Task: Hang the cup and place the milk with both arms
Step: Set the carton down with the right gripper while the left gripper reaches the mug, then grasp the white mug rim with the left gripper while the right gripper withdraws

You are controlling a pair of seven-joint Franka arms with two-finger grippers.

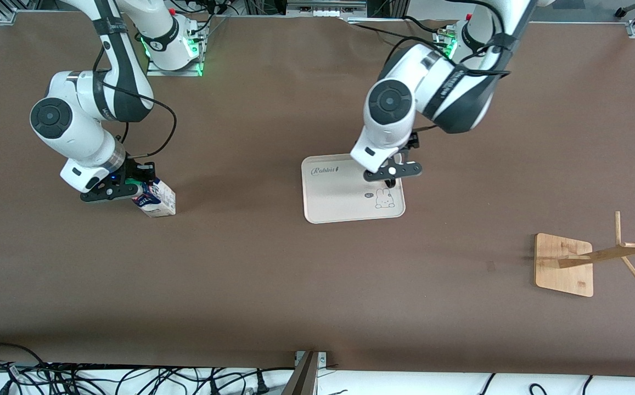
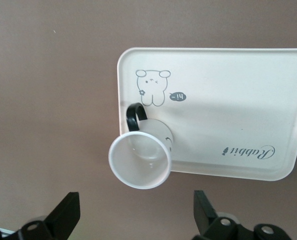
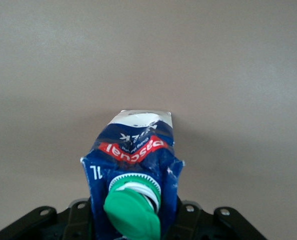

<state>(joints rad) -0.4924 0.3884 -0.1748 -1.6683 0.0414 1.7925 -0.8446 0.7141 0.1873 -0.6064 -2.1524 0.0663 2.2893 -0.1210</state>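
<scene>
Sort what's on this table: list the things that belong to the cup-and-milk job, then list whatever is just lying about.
For the job:
- cup, on the tray's edge
- milk, at the right claw
- tray
- wooden rack, toward the left arm's end
- left claw, open over the tray

Lying about:
- cables along the table edge nearest the front camera

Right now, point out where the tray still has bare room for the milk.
The tray is bare from its Rabbit lettering down to the edge nearest the front camera. It is crowded at the far corner of the rabbit-drawing end, where the cup stands under the open left gripper. The right gripper is at the milk carton, on the table.
</scene>
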